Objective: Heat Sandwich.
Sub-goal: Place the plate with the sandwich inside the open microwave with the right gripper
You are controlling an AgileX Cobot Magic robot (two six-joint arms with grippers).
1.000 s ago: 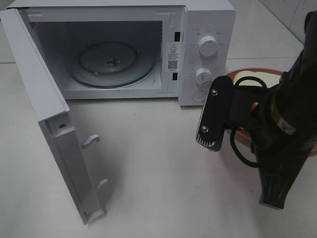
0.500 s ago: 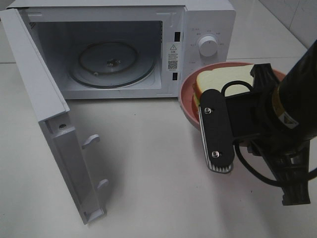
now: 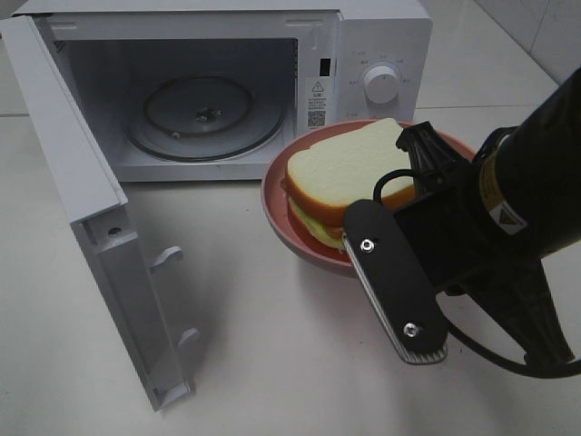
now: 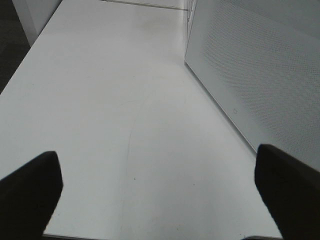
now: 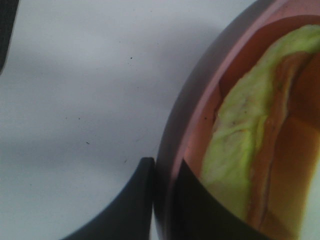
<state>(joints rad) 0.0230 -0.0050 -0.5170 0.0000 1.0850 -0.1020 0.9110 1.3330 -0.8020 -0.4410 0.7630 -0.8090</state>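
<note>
The right arm (image 3: 536, 191) enters from the right of the exterior high view and reaches toward the middle. Its wrist camera bracket (image 3: 396, 292) slants downward at the front. The right claw (image 5: 164, 170) has its jaws almost closed. One finger (image 5: 130, 205) sits outside the rim of the pink plate (image 5: 207, 75) and the other inside, clamping it. The left claw (image 4: 160, 200) has its jaws spread wide and is angled down over the worktop (image 4: 125, 100).

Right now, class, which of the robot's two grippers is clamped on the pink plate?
The right gripper: its jaws pinch the rim of the pink plate carrying the sandwich. The left gripper stands wide open over the table, holding nothing.
</note>
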